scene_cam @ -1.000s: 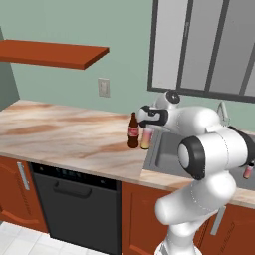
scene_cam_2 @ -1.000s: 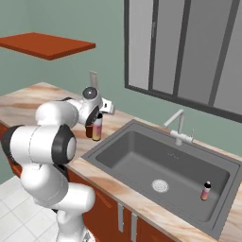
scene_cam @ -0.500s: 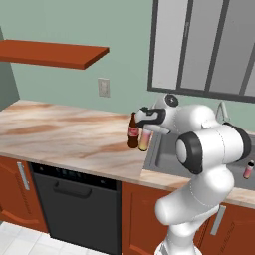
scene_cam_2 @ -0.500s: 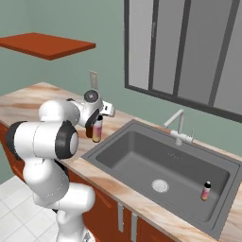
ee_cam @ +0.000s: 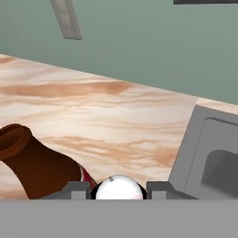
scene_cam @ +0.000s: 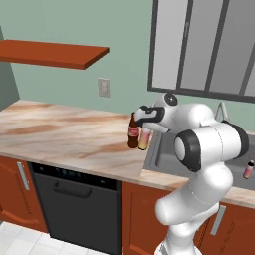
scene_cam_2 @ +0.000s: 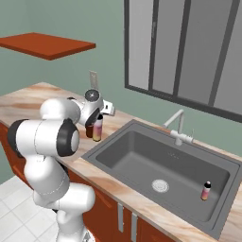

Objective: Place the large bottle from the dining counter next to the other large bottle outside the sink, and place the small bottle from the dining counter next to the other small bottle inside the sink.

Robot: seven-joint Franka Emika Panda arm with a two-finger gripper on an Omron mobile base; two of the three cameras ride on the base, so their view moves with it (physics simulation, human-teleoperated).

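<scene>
over marbled worktop (scene_cam: 64,134), bent arm's gripper (scene_cam: 144,125) clamps large bottle (scene_cam: 144,140) upright.

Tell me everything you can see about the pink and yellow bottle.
The large bottle is slim and clear-looking, pink above, yellow-orange below, with a pale cap. It is upright at the worktop edge beside the sink, close beside the dark brown bottle. The gripper is shut on its top.
</scene>
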